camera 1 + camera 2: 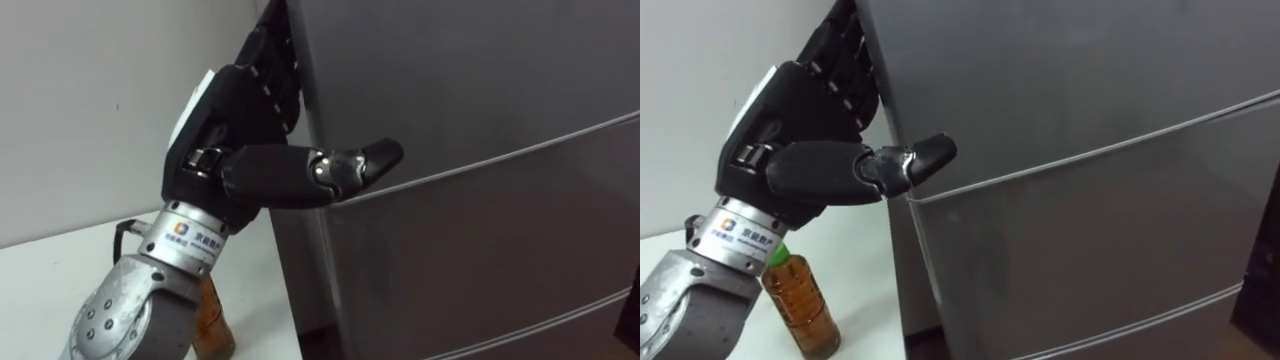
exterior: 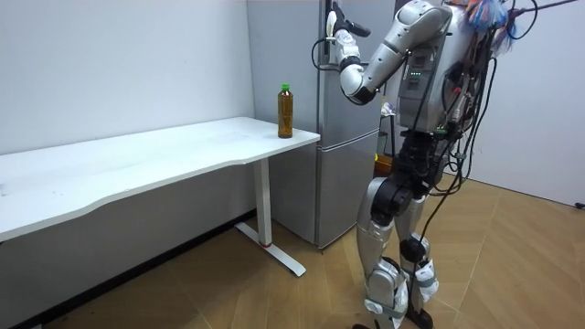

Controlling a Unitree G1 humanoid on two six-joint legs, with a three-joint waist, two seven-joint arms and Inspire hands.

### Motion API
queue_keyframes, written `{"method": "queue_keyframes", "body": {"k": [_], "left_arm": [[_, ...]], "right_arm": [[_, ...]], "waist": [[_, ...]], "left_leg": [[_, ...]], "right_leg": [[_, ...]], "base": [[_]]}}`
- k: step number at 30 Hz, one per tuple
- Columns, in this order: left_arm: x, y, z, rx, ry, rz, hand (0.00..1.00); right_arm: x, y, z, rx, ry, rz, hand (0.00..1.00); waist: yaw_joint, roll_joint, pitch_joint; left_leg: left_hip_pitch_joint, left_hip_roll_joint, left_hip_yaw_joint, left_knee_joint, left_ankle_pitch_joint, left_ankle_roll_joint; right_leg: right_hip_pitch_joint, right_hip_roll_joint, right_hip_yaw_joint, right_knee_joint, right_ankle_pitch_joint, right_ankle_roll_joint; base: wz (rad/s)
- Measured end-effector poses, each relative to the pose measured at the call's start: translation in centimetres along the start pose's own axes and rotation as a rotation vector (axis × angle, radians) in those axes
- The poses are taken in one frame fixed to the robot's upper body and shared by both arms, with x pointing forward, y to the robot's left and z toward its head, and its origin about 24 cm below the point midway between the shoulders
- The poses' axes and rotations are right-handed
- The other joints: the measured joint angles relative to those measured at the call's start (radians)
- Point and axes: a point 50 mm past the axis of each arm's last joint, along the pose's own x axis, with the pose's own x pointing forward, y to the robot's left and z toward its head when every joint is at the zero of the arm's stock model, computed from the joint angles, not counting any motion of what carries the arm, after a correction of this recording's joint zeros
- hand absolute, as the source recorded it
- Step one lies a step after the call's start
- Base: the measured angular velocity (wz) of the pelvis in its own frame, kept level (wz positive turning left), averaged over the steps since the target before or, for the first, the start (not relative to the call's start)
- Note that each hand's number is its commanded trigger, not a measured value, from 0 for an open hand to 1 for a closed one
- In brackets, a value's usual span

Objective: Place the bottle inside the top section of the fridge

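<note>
One tip: left hand [image 1: 240, 115] sits at the fridge door [image 1: 460, 80] edge, can't tell its grip; hook deep, pull slowly.

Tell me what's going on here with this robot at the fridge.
The robot stands facing the tall grey metal fridge, with its black left hand raised against the left edge of the closed upper door. The clear plastic bottle of amber drink with a green cap stands on the corner of the white table beside the fridge, with no hand on it. The door is not yet open.
</note>
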Motion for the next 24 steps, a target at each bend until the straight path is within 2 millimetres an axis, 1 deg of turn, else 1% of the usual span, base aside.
{"method": "queue_keyframes", "body": {"k": [1, 2, 4, 5, 6, 9, 13, 15, 16, 17, 18, 19, 20, 24], "left_arm": [[-0.1, -0.2, -0.1, 0.001, 0.005, -0.007, 0.80], [-0.1, -0.2, -0.1, 0.005, 0.005, -0.006, 0.80], [-0.2, 0.0, -0.1, 0.007, 0.005, 0.005, 0.75], [-0.2, 0.0, -0.1, 0.007, 0.003, 0.001, 0.66], [-0.2, -0.1, 0.0, 0.006, -0.005, 0.001, 0.65], [-0.2, -0.3, 0.3, 0.007, -0.031, -0.006, 0.65], [-0.2, -1.1, 0.5, -0.001, -0.045, -0.045, 0.61], [-0.2, -1.5, 0.3, -0.005, -0.038, -0.076, 0.51], [-0.2, -1.9, 0.2, -0.010, -0.035, -0.100, 0.43], [-0.2, -2.0, 0.2, -0.012, -0.036, -0.109, 0.16], [-0.2, -2.2, 0.3, -0.013, -0.040, -0.126, 0.11], [-0.2, -2.3, 0.3, -0.014, -0.040, -0.138, 0.02], [-0.2, -2.3, 0.3, -0.015, -0.039, -0.142, 0.00], [-0.2, -2.8, 0.0, -0.017, -0.023, -0.178, 0.00]], "right_arm": [[0.0, 0.0, 0.0, 0.000, -0.002, 0.000, 0.00], [0.0, 0.0, 0.0, 0.003, -0.005, -0.002, 0.00], [-0.1, -0.1, -0.3, 0.006, -0.009, -0.007, 0.00], [-0.1, -0.2, -0.3, 0.008, -0.008, -0.009, 0.00], [-0.1, -0.3, -0.4, 0.009, -0.007, -0.010, 0.00], [-0.1, -0.3, -0.4, 0.007, -0.016, -0.011, 0.00], [-0.1, -0.5, -0.3, 0.008, -0.022, -0.015, 0.00], [-0.2, -0.6, -0.3, 0.007, -0.025, -0.018, 0.00], [-0.2, -0.6, -0.3, 0.007, -0.025, -0.019, 0.00], [-0.2, -0.6, -0.3, 0.007, -0.026, -0.019, 0.00], [-0.2, -0.5, -0.3, 0.006, -0.028, -0.018, 0.00], [-0.2, -0.5, -0.3, 0.006, -0.030, -0.017, 0.00], [-0.2, -0.5, -0.3, 0.007, -0.031, -0.018, 0.00], [-0.1, -0.5, -0.3, 0.007, -0.031, -0.018, 0.00]], "waist": [[0.001, 0.000, 0.0002], [0.002, 0.000, 0.0002], [0.015, 0.002, -0.0013], [0.020, 0.003, -0.0015], [0.022, 0.004, -0.0023], [0.022, 0.008, -0.0029], [0.019, 0.014, -0.0003], [0.019, 0.020, 0.0020], [0.019, 0.020, 0.0022], [0.018, 0.020, 0.0022], [0.019, 0.020, 0.0023], [0.018, 0.020, 0.0023], [0.018, 0.020, 0.0024], [0.019, 0.016, 0.0049]], "left_leg": [[-0.002, -0.001, -0.003, 0.001, 0.000, 0.000], [-0.003, -0.001, -0.004, 0.001, 0.000, 0.000], [-0.003, -0.001, -0.004, 0.001, 0.000, 0.000], [-0.003, -0.001, -0.004, 0.001, 0.000, 0.001], [-0.003, -0.002, -0.007, 0.001, 0.000, 0.001], [-0.002, -0.003, -0.007, 0.001, 0.000, 0.001], [-0.001, -0.003, -0.007, 0.001, 0.000, 0.001], [0.001, -0.003, -0.008, 0.001, 0.000, 0.001], [0.002, -0.002, -0.009, 0.001, 0.000, 0.001], [0.003, -0.002, -0.009, 0.001, 0.000, 0.001], [0.003, -0.002, -0.009, 0.001, 0.000, 0.001], [0.004, -0.001, -0.009, 0.001, 0.000, 0.001], [0.005, -0.001, -0.009, 0.001, 0.000, 0.001], [0.005, -0.001, -0.009, 0.001, 0.001, 0.001]], "right_leg": [[0.000, 0.000, -0.004, 0.000, 0.000, 0.001], [0.000, 0.000, -0.005, 0.000, 0.000, 0.001], [0.000, 0.000, -0.006, 0.000, 0.001, 0.002], [0.001, -0.001, -0.006, 0.000, 0.001, 0.002], [0.003, -0.001, -0.009, -0.001, 0.002, 0.003], [0.008, -0.002, -0.010, -0.001, 0.002, 0.004], [0.010, -0.002, -0.010, -0.002, 0.002, 0.004], [0.013, -0.002, -0.011, -0.002, 0.002, 0.004], [0.014, -0.001, -0.012, -0.002, 0.002, 0.003], [0.014, -0.001, -0.012, -0.002, 0.002, 0.003], [0.014, 0.000, -0.013, -0.002, 0.002, 0.003], [0.014, 0.000, -0.012, -0.002, 0.002, 0.003], [0.014, 0.000, -0.011, -0.003, 0.001, 0.003], [0.013, -0.001, -0.011, -0.003, 0.001, 0.003]], "base": [[0.12], [0.10], [0.02], [0.05], [0.06], [0.02], [0.00], [0.00], [0.00], [0.00], [0.00], [0.00], [0.00], [0.00]]}}
